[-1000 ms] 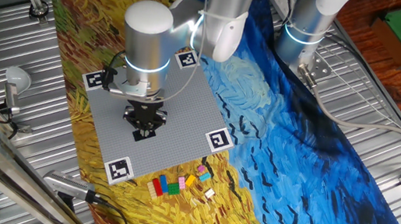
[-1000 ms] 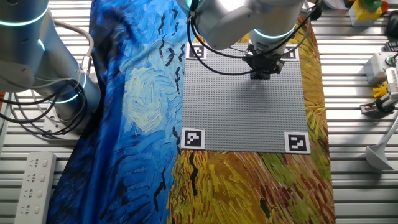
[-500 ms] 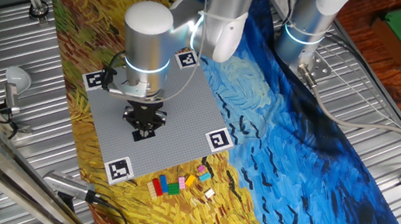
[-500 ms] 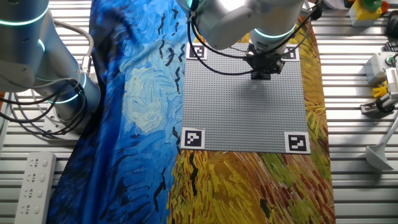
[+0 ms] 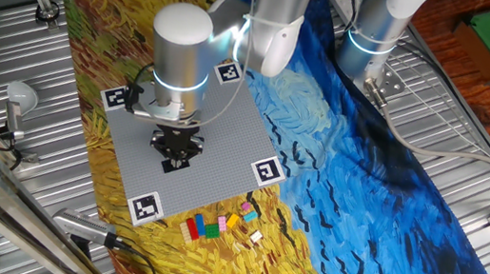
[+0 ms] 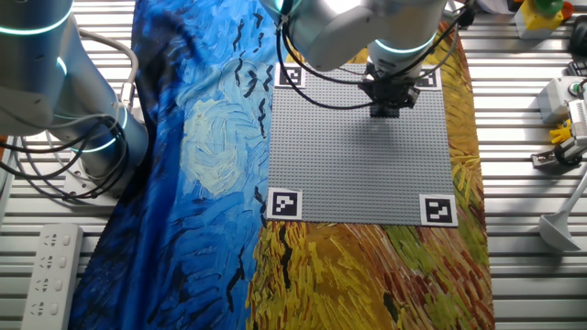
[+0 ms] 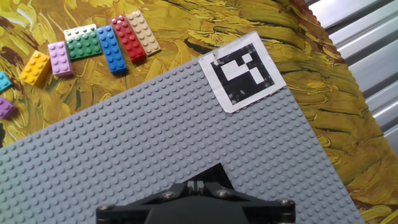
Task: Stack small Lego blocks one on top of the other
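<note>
We see the claw (image 5: pixel 178 158) poised over the grey plate (image 5: pixel 221 167), its black body (image 7: pixel 196 202) filling the lower edge of the hand view; its fingertips are hidden, so we cannot tell how far it is open or whether it holds or touches anything. The small bricks (image 7: pixel 93 45) lie on the yellow cloth (image 5: pixel 95 39) just beyond the plate's edge, near a square marker (image 7: pixel 242 71).

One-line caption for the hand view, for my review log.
Gripper over the grey baseplate; loose Lego blocks lie on the cloth beyond its edge.
</note>
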`<action>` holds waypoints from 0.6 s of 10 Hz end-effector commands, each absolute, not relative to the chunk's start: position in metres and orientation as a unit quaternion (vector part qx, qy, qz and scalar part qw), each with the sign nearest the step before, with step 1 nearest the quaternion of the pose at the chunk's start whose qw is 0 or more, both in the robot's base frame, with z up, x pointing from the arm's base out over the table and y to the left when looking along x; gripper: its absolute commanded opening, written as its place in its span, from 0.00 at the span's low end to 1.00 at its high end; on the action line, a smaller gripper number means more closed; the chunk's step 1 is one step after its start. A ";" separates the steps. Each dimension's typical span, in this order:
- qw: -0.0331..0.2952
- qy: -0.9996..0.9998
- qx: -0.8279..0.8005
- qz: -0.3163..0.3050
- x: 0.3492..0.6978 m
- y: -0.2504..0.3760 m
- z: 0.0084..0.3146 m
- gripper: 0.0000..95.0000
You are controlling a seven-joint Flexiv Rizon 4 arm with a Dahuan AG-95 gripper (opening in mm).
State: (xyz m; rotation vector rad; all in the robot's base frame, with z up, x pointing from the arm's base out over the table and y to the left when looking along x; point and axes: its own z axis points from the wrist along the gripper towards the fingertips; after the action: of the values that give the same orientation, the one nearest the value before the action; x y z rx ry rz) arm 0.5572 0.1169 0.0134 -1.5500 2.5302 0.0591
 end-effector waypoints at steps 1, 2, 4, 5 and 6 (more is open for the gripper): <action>0.085 0.850 -0.519 0.018 0.557 0.118 0.010 0.00; 0.085 0.849 -0.520 0.018 0.557 0.119 0.010 0.00; 0.085 0.849 -0.521 0.018 0.556 0.119 0.009 0.00; 0.087 0.848 -0.522 0.017 0.556 0.119 0.008 0.00; 0.088 0.848 -0.523 0.017 0.555 0.119 0.006 0.00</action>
State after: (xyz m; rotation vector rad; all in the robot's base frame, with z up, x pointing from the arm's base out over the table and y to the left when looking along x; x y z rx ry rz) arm 0.5546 0.1188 0.0132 -1.5541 2.5231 0.0555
